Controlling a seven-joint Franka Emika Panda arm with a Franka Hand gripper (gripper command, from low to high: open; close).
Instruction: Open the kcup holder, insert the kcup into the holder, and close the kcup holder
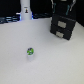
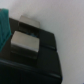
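The kcup holder (image 1: pixel 64 25) is a black box standing at the far side of the worktop (image 1: pixel 45 57), at about two o'clock from the middle of the exterior view. Two slotted fronts, stacked one above the other, face the camera, and both look flush with the box. The picture is too blurred to show any tray of pod slots.

The kcup (image 1: pixel 30 52) stands upright on the bare worktop, well apart from the holder, at about eight o'clock from it. Its green top faces up over a whitish body. Nothing touches it.

Directly above the holder, at its twelve o'clock, the dark bulk of the arm reaches the exterior view's upper edge, with the gripper (image 1: pixel 64 7) hanging there. I cannot tell how far the jaws are parted, nor whether they hold anything.

In the wrist view the kcup holder (image 2: pixel 37 55) fills the lower part as a dark block, with pale blurred rectangular shapes on it and the light worktop (image 2: pixel 62 20) beyond.

A white bottle-like object (image 1: pixel 25 11) stands at the back, at about twelve o'clock from the kcup.
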